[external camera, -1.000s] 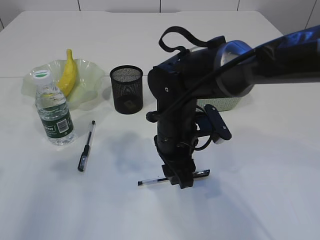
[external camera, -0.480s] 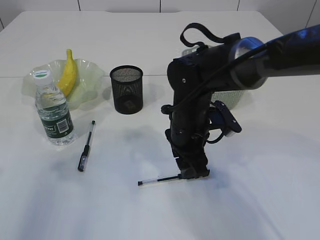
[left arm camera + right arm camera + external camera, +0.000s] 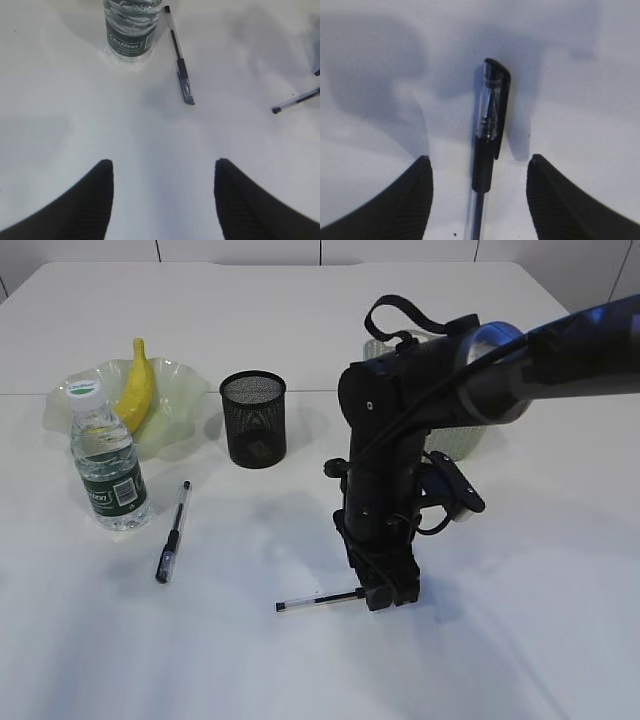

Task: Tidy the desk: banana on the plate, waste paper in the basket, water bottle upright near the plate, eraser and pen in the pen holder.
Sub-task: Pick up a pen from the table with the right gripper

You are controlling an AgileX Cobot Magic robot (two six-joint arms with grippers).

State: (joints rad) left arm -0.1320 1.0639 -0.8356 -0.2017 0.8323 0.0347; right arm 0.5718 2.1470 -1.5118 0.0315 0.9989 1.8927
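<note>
Over the near pen (image 3: 318,600) on the white table (image 3: 520,640), the right gripper (image 3: 385,592) has slid toward the pen's capped end and dropped lower than it was a second ago, when it hung nearer the middle of the pen. That looks like lining up for a grab, so this pen is probably the next thing to go into the black mesh pen holder (image 3: 253,418). From the right wrist camera the two dark fingers (image 3: 415,200) are spread wide, one on each side of the pen (image 3: 489,145), and they are not touching it yet. The right arm bends down steeply from the right side, with its wrist pointing almost straight at the table. The left gripper (image 3: 162,200) is spread too, holds nothing, and hangs over bare table; its arm cannot be seen from the outside camera. A second pen (image 3: 172,533) lies flat beside the water bottle (image 3: 106,460), which already stands up near the plate (image 3: 175,405). The banana (image 3: 136,388) is on the plate. The pale basket (image 3: 455,440) sits mostly hidden behind the right arm, and I cannot spot the eraser for sure.
</note>
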